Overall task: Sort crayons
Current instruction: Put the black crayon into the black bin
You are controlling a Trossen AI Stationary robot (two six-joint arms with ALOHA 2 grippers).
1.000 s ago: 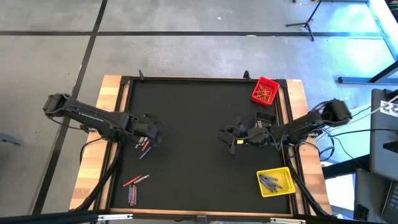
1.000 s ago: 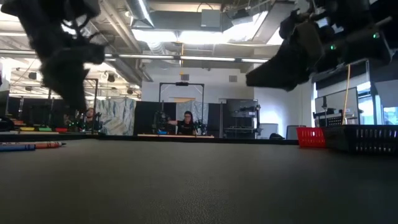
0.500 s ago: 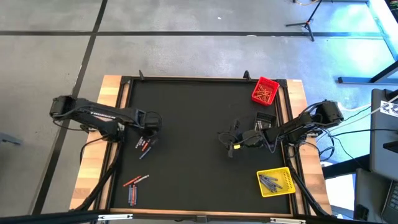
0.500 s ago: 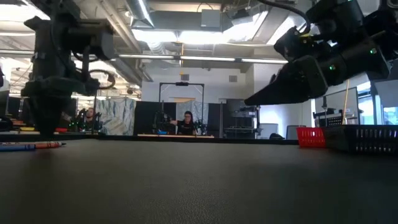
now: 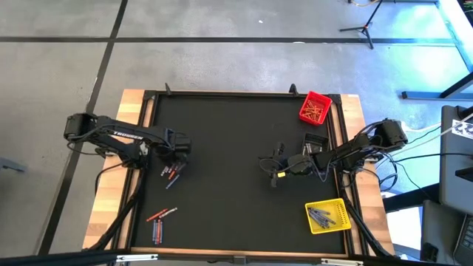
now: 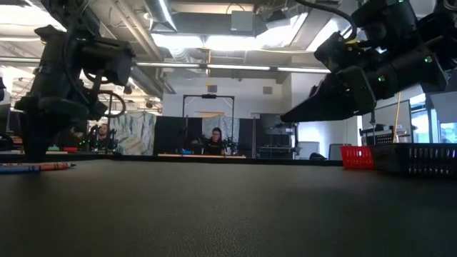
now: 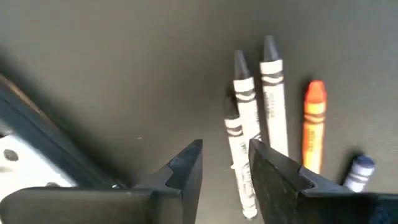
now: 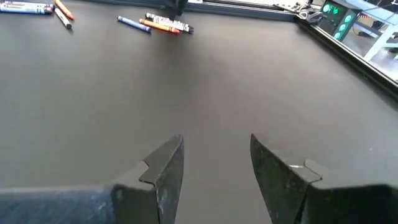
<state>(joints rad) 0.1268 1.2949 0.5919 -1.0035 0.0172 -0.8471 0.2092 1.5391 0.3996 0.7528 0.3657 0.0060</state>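
nearest us on the black worktop (image 5: 229, 207) we see a small cluster of crayons (image 5: 160, 224) by the front left edge and a yellow bin (image 5: 328, 216) of grey ones at front right. farther in, our left gripper (image 7: 225, 163) hangs with fingers apart and empty just over a second crayon group (image 7: 264, 118), three grey, one orange and one blue, while our right gripper (image 8: 215, 163) hovers parted and empty above bare mat right of centre. at the far right corner sits a red bin (image 5: 315, 108) of orange crayons.

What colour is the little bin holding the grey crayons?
Yellow. The bin with the grey crayons inside shows best in the high view, at the table's near right corner.
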